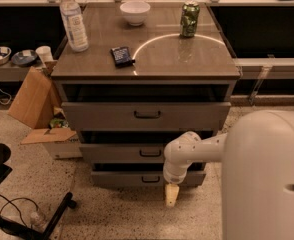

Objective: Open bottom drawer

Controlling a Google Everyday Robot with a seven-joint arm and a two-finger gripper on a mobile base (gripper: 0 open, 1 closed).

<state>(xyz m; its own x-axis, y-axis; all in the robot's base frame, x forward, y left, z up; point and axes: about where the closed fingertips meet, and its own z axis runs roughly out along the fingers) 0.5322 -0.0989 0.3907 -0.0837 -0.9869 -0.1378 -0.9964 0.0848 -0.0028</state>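
The bottom drawer (pixel 122 178) is the lowest, shallowest grey-brown front of the cabinet, with a small dark bar handle (pixel 151 179) at its centre. It stands pulled out a little, like the two drawers above it. My gripper (pixel 171 195) hangs from the white arm just right of that handle, its pale tip pointing down at the floor in front of the drawer front. It holds nothing that I can see.
The cabinet top (pixel 152 59) carries a water bottle (pixel 73 20), a white bowl (pixel 135 12), a green can (pixel 189 19) and a dark packet (pixel 121 55). A cardboard box (pixel 34 101) stands at the left. A chair base (pixel 32 219) lies at the lower left.
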